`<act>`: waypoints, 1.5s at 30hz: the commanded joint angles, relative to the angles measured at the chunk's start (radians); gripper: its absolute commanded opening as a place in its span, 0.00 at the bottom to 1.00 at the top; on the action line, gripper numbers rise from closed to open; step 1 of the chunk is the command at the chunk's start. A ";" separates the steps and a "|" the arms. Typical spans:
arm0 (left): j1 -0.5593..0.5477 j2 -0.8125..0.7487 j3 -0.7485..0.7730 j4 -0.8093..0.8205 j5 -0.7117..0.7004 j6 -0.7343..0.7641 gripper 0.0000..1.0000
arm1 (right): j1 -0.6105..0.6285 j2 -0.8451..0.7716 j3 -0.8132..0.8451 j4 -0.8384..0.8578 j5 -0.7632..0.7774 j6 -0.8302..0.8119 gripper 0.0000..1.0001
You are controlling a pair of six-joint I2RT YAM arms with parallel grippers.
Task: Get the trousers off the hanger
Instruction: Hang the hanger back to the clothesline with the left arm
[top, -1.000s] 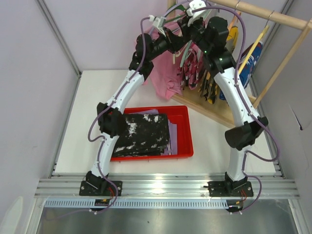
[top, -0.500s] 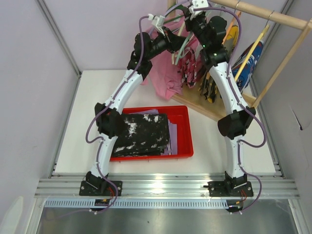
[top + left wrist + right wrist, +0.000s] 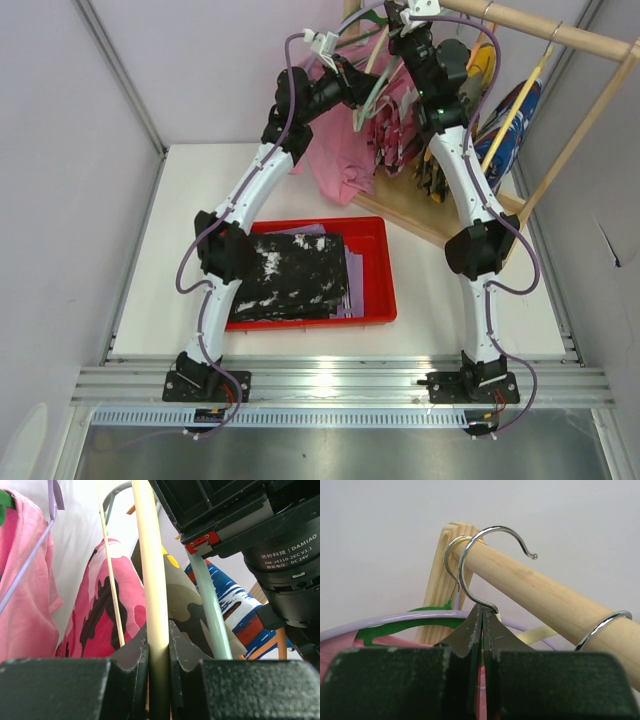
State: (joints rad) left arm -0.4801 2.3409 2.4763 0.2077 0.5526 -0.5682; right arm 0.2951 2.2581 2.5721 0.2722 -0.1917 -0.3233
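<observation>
While both arms reach up to the rack at the top of the overhead view, the soft black white-speckled trousers (image 3: pixel 295 275) lie folded in the red plastic tray (image 3: pixel 389 280) on the white table (image 3: pixel 180 230), lower left of centre. They rest on the plain pale lavender trousers (image 3: pixel 352 290), whose edge peeks out on the right side. Above that, the left gripper (image 3: pixel 158 645) is clamped narrow on the pale cream hanger bar (image 3: pixel 150 555), which runs straight up between its jaws in the wrist view. A pink shirt (image 3: pixel 20 595) hangs at the left of that view, with a pink camouflage garment (image 3: pixel 100 605) behind the bar. Further right, the right gripper (image 3: pixel 483 625) is pinched tight on the neck of a chrome wire hook (image 3: pixel 490 532) that curls over the round wooden rail (image 3: pixel 545 600). At the far right of the overhead view hangs the blue, red and white patterned garment (image 3: pixel 512 125).
</observation>
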 commanded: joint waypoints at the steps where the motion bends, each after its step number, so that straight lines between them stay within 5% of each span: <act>1: 0.003 -0.052 0.058 0.078 -0.020 -0.001 0.17 | -0.057 0.014 0.057 0.125 0.061 0.027 0.01; 12: 0.003 -0.077 0.001 0.048 -0.046 0.004 0.66 | -0.096 0.020 0.068 0.137 0.069 0.075 0.01; 23: -0.011 -0.259 -0.206 0.019 -0.085 0.059 0.71 | -0.096 -0.041 -0.012 0.012 -0.029 0.095 0.01; 29: -0.034 -0.290 -0.157 -0.158 -0.166 0.148 0.46 | -0.067 -0.095 -0.061 -0.056 -0.008 0.032 0.01; 32: -0.041 -0.308 -0.163 -0.200 -0.235 0.182 0.44 | -0.062 -0.111 -0.073 -0.074 0.008 0.029 0.01; 45: -0.069 -0.416 -0.259 -0.318 -0.194 0.378 0.63 | 0.012 -0.258 -0.073 -0.328 -0.043 0.049 0.08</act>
State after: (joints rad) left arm -0.5381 2.0235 2.2494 -0.0937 0.3462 -0.2768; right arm 0.2729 2.1094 2.4947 0.0399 -0.2184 -0.2871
